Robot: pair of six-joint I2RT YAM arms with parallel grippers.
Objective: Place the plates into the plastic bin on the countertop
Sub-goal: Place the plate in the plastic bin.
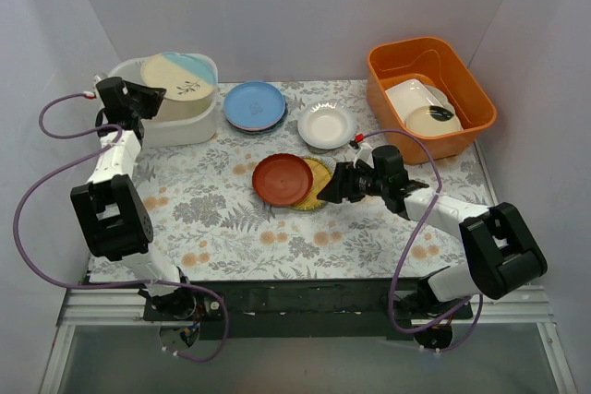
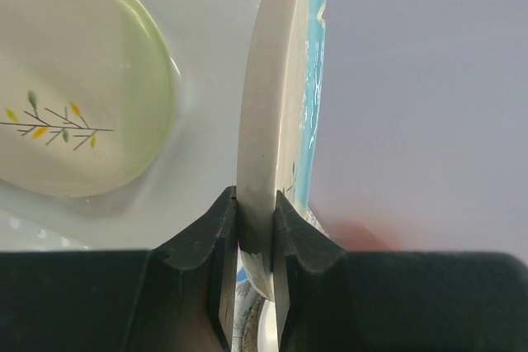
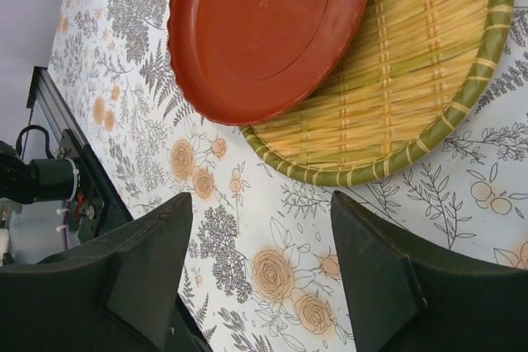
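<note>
As L end effector [image 2: 256,201] pinches its rim, plate [image 2: 276,105] overhangs bin [image 1: 182,126].

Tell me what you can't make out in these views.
Top view: translucent white plastic bin interior, mostly covered by the cream and blue round plate.
Top view: woven yellow round plate, mostly under the red round plate.
Right wrist view: both plates cut by frame edges.

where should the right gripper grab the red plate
Likely the red plate by its rim where it overlaps the yellow woven plate, from the right gripper side: that edge sits propped off the countertop; the far edge lies low.
</note>
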